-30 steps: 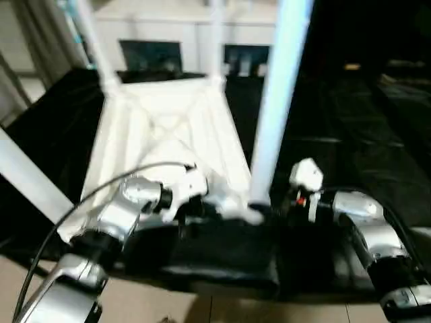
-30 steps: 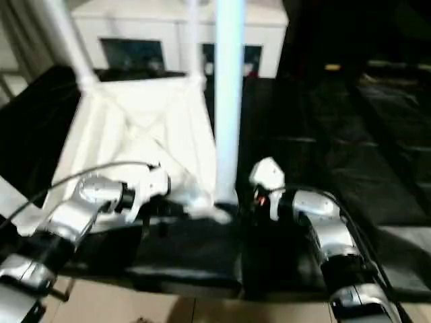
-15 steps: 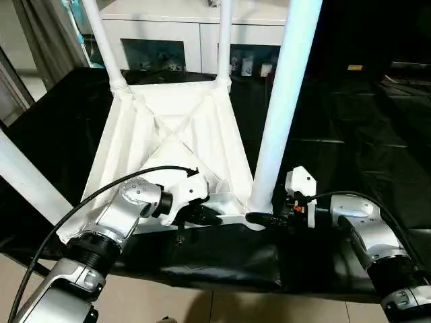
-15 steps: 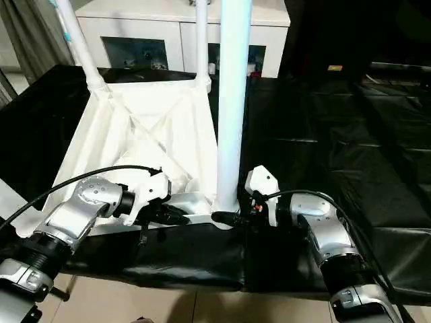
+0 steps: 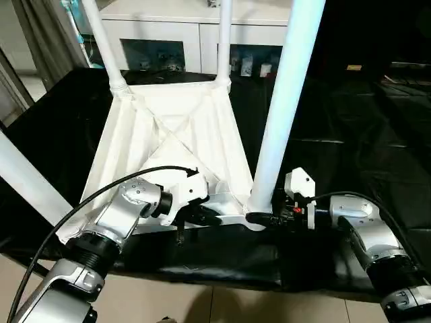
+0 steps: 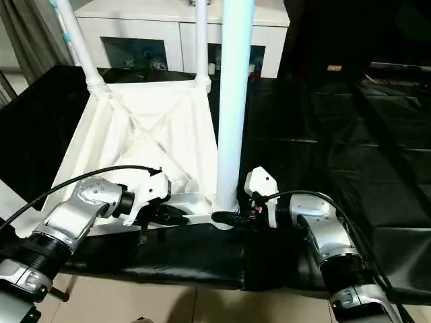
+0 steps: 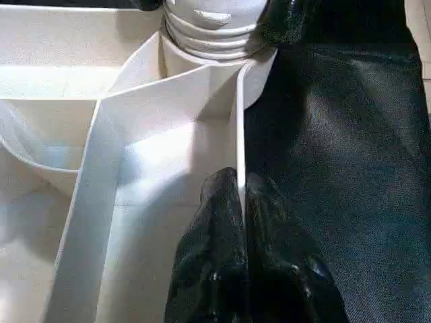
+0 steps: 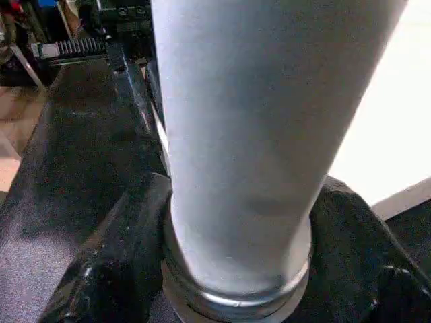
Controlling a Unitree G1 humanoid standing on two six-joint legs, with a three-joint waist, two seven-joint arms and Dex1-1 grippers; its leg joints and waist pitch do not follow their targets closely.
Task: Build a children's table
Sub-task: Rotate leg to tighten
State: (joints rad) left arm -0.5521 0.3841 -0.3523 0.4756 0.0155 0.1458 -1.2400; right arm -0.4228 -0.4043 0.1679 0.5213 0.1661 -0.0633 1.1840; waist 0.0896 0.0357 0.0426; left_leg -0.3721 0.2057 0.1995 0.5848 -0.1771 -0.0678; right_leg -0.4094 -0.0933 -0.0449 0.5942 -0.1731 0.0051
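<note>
The white table top [image 5: 168,134] lies upside down on black cloth, its X ribs facing up. Legs stand in its far sockets [image 5: 101,40] [image 5: 223,37], and another leg [image 5: 27,178] slants off at the near left. The near right leg [image 5: 283,101] rises tall from its corner socket. My right gripper [image 5: 259,219] is closed around this leg's flared base, one black finger [image 8: 124,235] on each side. My left gripper [image 7: 239,185] is shut on the thin front rim [image 7: 239,121] of the top, just left of that corner.
A white cabinet with glass doors [image 5: 182,30] stands behind the table. Black cloth [image 5: 363,134] stretches away to the right. The cloth's front edge [image 5: 222,279] drops to the floor just behind my forearms. A black cable [image 5: 101,195] loops over my left arm.
The head view has steadied after a blurred shift. My right gripper's fingers have closed in on the near right leg's base. The left gripper stays pinched on the rim.
</note>
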